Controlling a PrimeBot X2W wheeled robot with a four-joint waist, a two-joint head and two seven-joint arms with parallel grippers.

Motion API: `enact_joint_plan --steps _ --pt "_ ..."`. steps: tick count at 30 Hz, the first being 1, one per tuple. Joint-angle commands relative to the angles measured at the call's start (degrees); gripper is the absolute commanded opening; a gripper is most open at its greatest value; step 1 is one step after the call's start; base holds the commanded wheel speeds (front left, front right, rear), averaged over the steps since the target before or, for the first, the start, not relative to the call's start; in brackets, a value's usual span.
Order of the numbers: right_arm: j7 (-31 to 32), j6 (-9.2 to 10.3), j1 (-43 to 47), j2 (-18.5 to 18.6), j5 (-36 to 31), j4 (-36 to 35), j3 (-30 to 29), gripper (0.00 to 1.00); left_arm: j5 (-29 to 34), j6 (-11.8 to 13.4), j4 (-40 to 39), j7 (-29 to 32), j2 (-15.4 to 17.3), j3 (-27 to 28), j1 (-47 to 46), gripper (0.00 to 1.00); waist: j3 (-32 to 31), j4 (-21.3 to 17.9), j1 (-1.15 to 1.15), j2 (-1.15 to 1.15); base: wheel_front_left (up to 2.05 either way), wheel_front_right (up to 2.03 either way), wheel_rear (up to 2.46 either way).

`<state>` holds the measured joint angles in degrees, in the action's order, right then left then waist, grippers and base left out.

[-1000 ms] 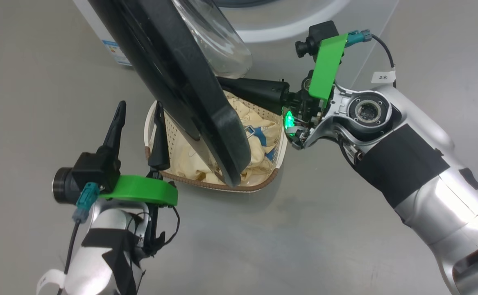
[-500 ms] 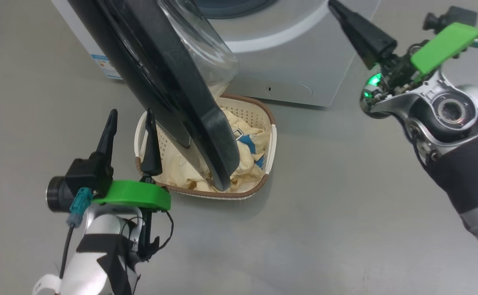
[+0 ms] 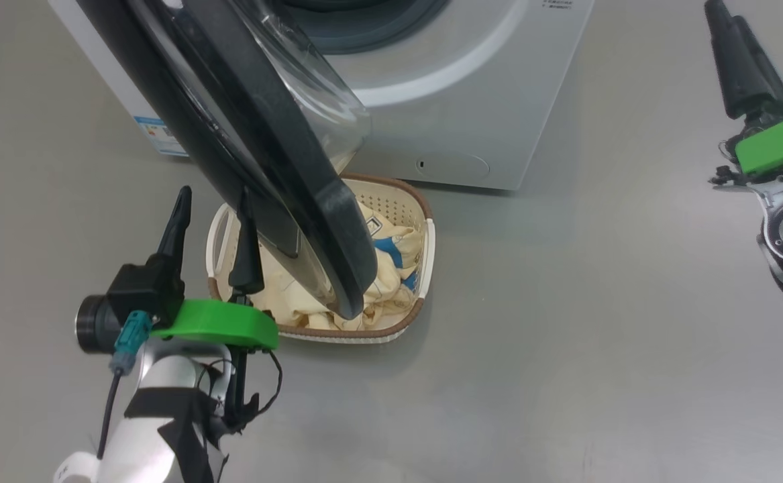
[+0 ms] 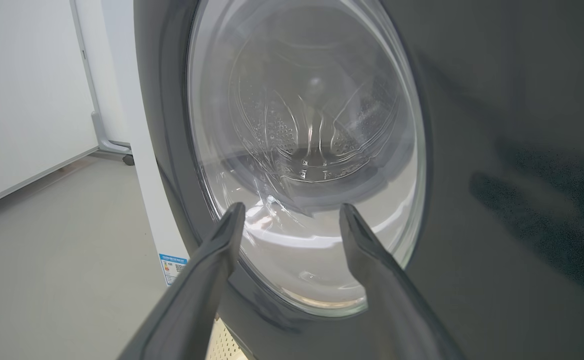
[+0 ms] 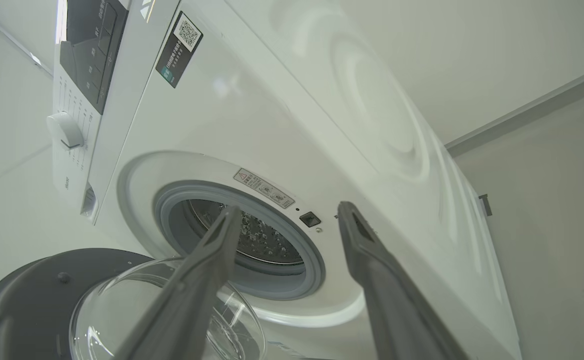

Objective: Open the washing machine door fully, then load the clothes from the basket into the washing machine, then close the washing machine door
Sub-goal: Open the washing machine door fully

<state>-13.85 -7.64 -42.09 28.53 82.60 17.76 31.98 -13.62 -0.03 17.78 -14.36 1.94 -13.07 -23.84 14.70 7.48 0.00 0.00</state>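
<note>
The washing machine [image 3: 472, 94] stands at the top, its black door [image 3: 250, 154] swung out over the basket [image 3: 427, 235]. The door's edge hides the middle of the cream and blue clothes [image 3: 386, 258] lying in the basket. My left gripper [image 3: 213, 201] is open at the basket's left handle, facing the door's outer side. In the left wrist view, the left gripper [image 4: 292, 210] is just short of the glass window [image 4: 312, 140]. My right gripper [image 3: 714, 9] is raised far right, open and empty. In the right wrist view, the right gripper [image 5: 289, 207] points at the drum [image 5: 266, 240] and grey gasket [image 5: 171, 215].
Bare grey floor [image 3: 565, 335] lies between the basket and my right arm. A blue sticker [image 3: 153, 134] marks the machine's lower left corner. The control panel [image 5: 86, 45] and knob [image 5: 64, 130] sit above the opening. A white wall panel [image 4: 26, 100] stands left of the machine.
My right gripper has drawn back from beside the door and basket, swinging up and far to the right. The head camera has shifted, showing more of the machine. The left gripper has held still.
</note>
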Motion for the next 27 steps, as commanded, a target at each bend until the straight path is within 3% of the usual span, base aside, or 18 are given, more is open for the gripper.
enact_joint_plan --steps 1,7,14,20,27 --pt "-0.81 0.15 1.05 1.02 -3.52 -0.23 -1.46 1.00 0.38 -0.19 -1.44 -0.63 0.94 2.07 -0.01 1.00 -0.47 -0.40 0.00 0.00 0.00 0.00 0.00" --pt "-1.12 0.15 4.68 -2.90 -27.52 3.49 -14.75 1.00 1.31 -0.83 -0.81 -0.63 0.94 3.00 0.78 1.00 -1.88 -1.49 0.00 0.00 0.00 0.00 0.00" --pt "-1.14 0.15 14.09 -10.33 -51.04 -1.76 -28.52 1.00 2.17 -1.74 0.16 -0.63 0.95 4.02 1.68 1.00 -3.26 -2.33 0.00 0.00 0.00 0.00 0.00" --pt "-0.13 0.15 21.49 -15.25 -62.02 -7.56 -33.73 1.00 2.72 -2.21 0.61 -0.63 0.97 4.85 2.73 1.00 -4.70 -3.16 0.00 0.00 0.00 0.00 0.00" --pt "2.93 0.15 28.58 -18.94 -68.96 -13.87 -36.19 1.00 2.84 -2.48 0.81 -0.63 0.96 5.22 4.12 1.00 -6.14 -3.78 0.00 0.00 0.00 0.00 0.00"
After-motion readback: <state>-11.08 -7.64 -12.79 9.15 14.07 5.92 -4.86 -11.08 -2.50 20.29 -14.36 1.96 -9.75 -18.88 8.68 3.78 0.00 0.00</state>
